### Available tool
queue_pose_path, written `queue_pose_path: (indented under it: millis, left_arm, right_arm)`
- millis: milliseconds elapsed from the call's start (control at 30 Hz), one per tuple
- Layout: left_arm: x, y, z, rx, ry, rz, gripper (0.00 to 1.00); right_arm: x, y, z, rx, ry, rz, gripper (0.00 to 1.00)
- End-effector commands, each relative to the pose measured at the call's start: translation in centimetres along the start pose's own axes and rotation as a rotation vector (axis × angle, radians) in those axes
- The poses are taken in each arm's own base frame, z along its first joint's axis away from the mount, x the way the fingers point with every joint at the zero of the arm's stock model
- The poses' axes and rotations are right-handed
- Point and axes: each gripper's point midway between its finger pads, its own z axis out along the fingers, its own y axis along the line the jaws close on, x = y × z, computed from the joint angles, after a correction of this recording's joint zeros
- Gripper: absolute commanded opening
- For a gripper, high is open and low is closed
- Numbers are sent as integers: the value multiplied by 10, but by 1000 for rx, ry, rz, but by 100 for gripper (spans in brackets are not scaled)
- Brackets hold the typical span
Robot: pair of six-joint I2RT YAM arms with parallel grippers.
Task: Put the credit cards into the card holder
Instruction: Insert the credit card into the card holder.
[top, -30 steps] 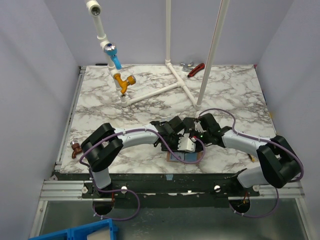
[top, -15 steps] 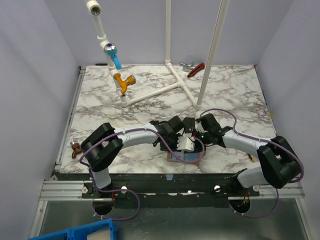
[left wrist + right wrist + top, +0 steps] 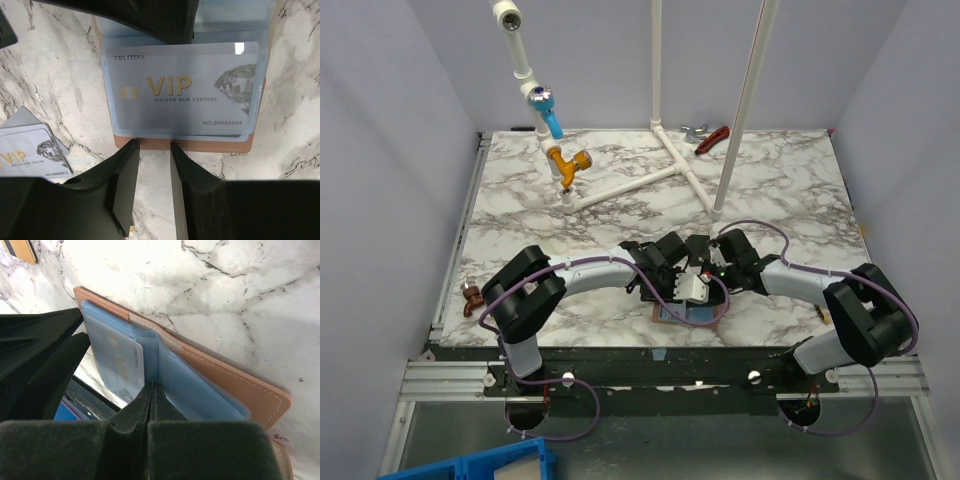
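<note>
The card holder [image 3: 200,145] lies open near the table's front edge, tan-brown with light blue sleeves. A silvery-grey VIP credit card [image 3: 185,90] sits inside one sleeve. My left gripper [image 3: 153,145] is open a little, its fingertips [image 3: 131,146] at the holder's near edge and only marble between them. My right gripper [image 3: 151,386] is shut, its tips at the fold of the blue sleeves [image 3: 165,365]; whether it pinches a sleeve cannot be made out. Another silvery card [image 3: 27,155] lies on the marble to the left of the holder, over a grey one. A gold card [image 3: 22,250] shows at a corner.
Both arms meet over the holder [image 3: 705,318] at front centre. A white pipe frame [image 3: 670,165] with a yellow tap [image 3: 568,160] and a blue valve [image 3: 548,112] stands at the back. A red-handled tool [image 3: 712,138] lies far back. A small brown part [image 3: 470,297] sits at the left edge.
My right gripper's jaws have closed and its arm has moved slightly down over the holder. The left arm and holder have stayed put.
</note>
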Motion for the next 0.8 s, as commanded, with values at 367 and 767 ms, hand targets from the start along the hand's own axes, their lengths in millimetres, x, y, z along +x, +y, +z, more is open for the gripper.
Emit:
queue_pose_path:
  millis: [367,767]
  left_arm:
    - [3,6,-16,17,-20,-56,33]
    - [-2,21,-57,37,-127,-256,34]
  right_arm:
    - [-23,15,-30,60,-80,-31,42]
    - [-18,-12,-88,250,-237,1,67]
